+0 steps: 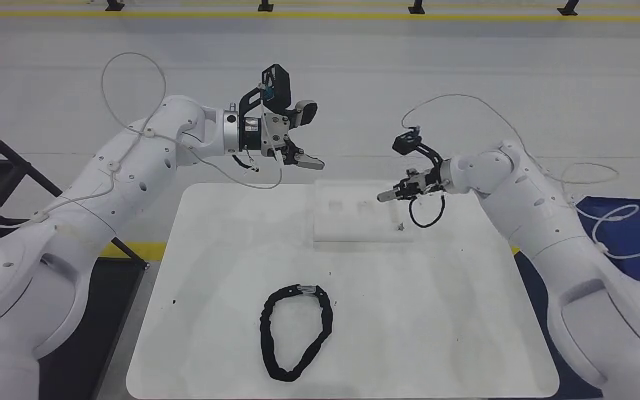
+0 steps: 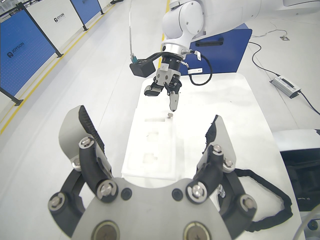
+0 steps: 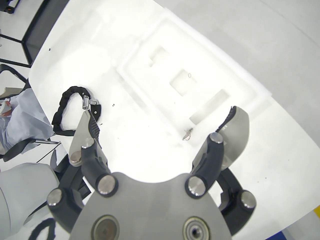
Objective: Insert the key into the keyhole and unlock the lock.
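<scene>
Top view: a black fabric-sleeved chain lock [image 1: 268,340] lies looped on the smooth white table [image 1: 450,330]. The small metal key [image 1: 399,227] rests on the white foam tray [image 1: 345,228], beside a rectangular recess. The left gripper [image 2: 150,116] and the right gripper [image 3: 160,111] both have their ribbed-padded fingers spread apart.

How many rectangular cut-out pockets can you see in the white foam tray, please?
3, in a row in the white foam tray: the long end pocket beside the small metal key, the square middle pocket, and the far end pocket. None looks hidden.

Logo print on barrier panels [image 2: 25,51]
</scene>
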